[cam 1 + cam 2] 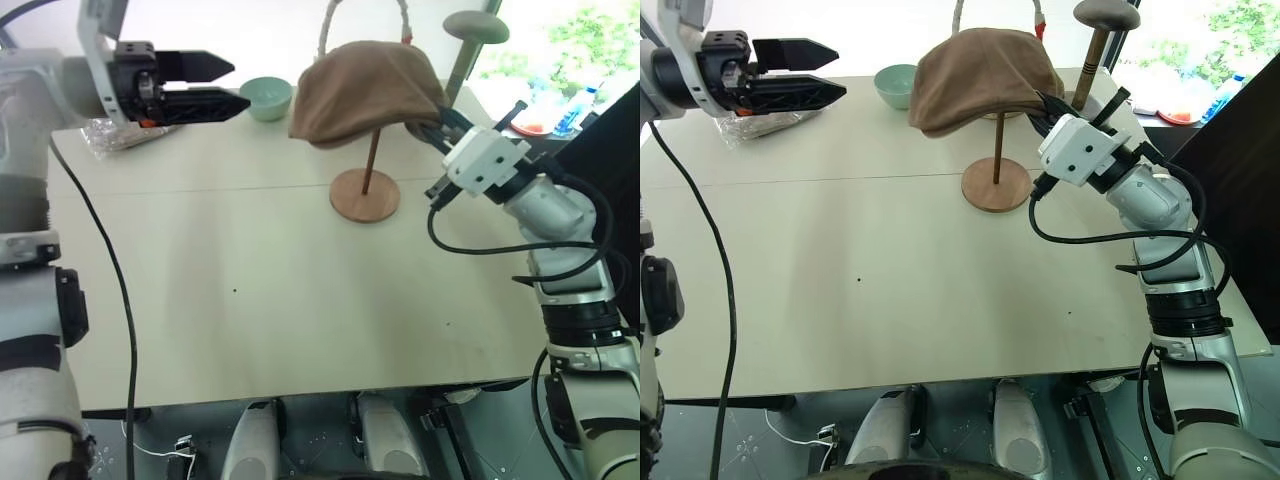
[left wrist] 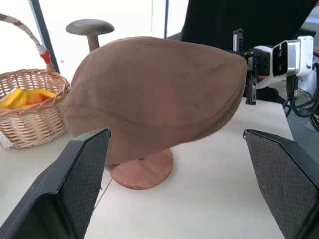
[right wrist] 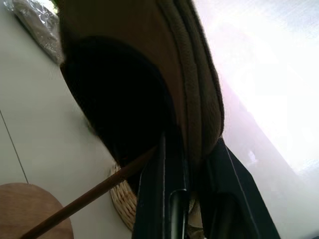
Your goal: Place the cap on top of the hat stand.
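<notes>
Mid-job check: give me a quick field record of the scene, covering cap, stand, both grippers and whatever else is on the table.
cap: brown, draped over the top of the hat stand
hat stand: upright on the table, rod and round base visible
right gripper: shut on the cap's edge
left gripper: open, holding nothing, apart from the cap
other items: green bowl, wicker basket with fruit, grey stand, clear bag

Pale table (image 1: 250,300) carries the hat stand (image 1: 365,195); green bowl (image 1: 266,97); clear bag (image 1: 120,136); wicker basket (image 2: 27,112).
</notes>
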Controlling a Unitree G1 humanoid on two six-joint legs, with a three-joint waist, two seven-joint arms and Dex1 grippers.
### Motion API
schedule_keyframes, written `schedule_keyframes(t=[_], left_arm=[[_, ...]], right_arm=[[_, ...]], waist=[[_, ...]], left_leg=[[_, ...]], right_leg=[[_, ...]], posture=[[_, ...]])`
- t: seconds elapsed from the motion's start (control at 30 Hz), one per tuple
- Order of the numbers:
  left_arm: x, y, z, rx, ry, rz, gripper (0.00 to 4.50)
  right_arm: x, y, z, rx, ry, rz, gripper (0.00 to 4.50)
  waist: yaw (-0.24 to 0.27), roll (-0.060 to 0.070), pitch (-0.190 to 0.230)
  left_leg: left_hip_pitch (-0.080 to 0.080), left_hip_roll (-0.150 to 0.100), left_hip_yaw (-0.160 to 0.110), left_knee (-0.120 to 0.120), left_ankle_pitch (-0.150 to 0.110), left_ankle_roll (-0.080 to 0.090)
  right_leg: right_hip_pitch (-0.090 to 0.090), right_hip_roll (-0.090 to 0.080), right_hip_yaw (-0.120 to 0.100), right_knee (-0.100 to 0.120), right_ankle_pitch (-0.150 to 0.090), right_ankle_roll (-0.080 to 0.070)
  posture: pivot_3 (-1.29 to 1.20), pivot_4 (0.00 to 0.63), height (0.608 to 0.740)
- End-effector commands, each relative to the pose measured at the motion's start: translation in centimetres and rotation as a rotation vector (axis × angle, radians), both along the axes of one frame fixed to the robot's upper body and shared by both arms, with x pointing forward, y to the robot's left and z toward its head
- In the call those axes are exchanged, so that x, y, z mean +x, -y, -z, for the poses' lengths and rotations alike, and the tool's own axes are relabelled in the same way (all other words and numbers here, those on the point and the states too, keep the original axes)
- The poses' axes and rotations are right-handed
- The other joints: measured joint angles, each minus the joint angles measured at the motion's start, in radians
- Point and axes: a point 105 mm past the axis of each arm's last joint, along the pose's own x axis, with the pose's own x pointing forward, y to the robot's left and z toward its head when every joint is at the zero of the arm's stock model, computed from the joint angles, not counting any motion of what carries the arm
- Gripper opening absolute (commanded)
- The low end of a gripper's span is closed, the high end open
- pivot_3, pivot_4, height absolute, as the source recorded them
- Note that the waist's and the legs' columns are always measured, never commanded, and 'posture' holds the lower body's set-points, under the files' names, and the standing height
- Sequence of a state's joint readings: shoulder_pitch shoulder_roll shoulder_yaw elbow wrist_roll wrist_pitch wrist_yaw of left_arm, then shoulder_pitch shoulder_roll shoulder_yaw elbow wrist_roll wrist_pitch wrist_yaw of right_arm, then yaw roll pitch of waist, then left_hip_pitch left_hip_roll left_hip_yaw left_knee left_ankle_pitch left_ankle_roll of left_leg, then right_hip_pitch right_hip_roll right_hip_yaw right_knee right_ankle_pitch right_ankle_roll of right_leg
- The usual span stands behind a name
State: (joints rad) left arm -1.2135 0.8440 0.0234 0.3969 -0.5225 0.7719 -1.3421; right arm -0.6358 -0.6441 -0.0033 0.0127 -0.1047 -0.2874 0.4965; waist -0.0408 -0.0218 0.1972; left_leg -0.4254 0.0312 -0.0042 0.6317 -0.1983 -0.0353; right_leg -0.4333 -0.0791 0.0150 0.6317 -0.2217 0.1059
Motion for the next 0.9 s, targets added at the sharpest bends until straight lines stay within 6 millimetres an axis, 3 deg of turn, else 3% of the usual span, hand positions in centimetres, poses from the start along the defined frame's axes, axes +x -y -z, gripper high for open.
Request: schedule_keyframes(t=[0.03, 0.27, 0.47, 0.67, 0.8, 0.9], left_arm=[[-0.8, -0.5, -1.5, -0.007, 0.065, -0.008, 4.5], [-0.8, -0.6, -1.5, -0.007, 0.068, -0.011, 4.5], [-0.7, -0.5, -1.6, -0.006, 0.073, -0.013, 4.5], [-0.6, -0.5, -1.6, -0.005, 0.074, -0.01, 4.5], [-0.6, -0.5, -1.6, -0.006, 0.074, -0.011, 4.5], [-0.7, -0.5, -1.6, -0.006, 0.073, -0.011, 4.5]], right_arm=[[0.0, 0.7, -1.2, 0.035, 0.017, 0.016, 0.14], [0.1, 1.9, 0.6, 0.12, -0.043, 0.061, 0.14], [0.5, 2.2, 0.3, 0.253, -0.106, 0.081, 0.14], [0.6, 1.9, -0.2, 0.277, -0.106, 0.072, 0.14], [0.2, 1.4, -0.3, 0.243, -0.089, 0.054, 1.6], [-0.3, 1.0, -0.1, 0.162, -0.053, 0.056, 3.17]], waist=[[0.0, 0.0, 0.0], [0.001, 0.0, 0.0], [0.001, 0.0, 0.0], [0.002, 0.0, 0.0], [0.001, 0.0, 0.0], [0.001, 0.0, 0.0]], left_leg=[[0.0, 0.0, 0.0, 0.0, 0.0, 0.0], [0.0, 0.0, 0.0, 0.0, 0.0, 0.0], [0.0, 0.0, 0.0, 0.0, 0.0, 0.0], [0.0, 0.0, 0.0, 0.0, 0.0, 0.0], [0.0, 0.0, 0.0, 0.0, 0.0, 0.0], [0.0, 0.0, 0.0, 0.0, 0.0, 0.0]], right_leg=[[0.0, 0.0, 0.0, 0.0, 0.0, 0.0], [0.0, 0.0, 0.0, 0.0, 0.0, 0.0], [0.0, 0.0, 0.0, 0.0, 0.0, 0.0], [0.0, 0.0, 0.0, 0.0, 0.0, 0.0], [0.0, 0.0, 0.0, 0.0, 0.0, 0.0], [0.0, 0.0, 0.0, 0.0, 0.0, 0.0]], posture=[[0.0, 0.15, 0.74], [0.0, 0.15, 0.74], [0.0, 0.15, 0.74], [0.0, 0.15, 0.74], [0.0, 0.15, 0.74], [0.0, 0.15, 0.74]])
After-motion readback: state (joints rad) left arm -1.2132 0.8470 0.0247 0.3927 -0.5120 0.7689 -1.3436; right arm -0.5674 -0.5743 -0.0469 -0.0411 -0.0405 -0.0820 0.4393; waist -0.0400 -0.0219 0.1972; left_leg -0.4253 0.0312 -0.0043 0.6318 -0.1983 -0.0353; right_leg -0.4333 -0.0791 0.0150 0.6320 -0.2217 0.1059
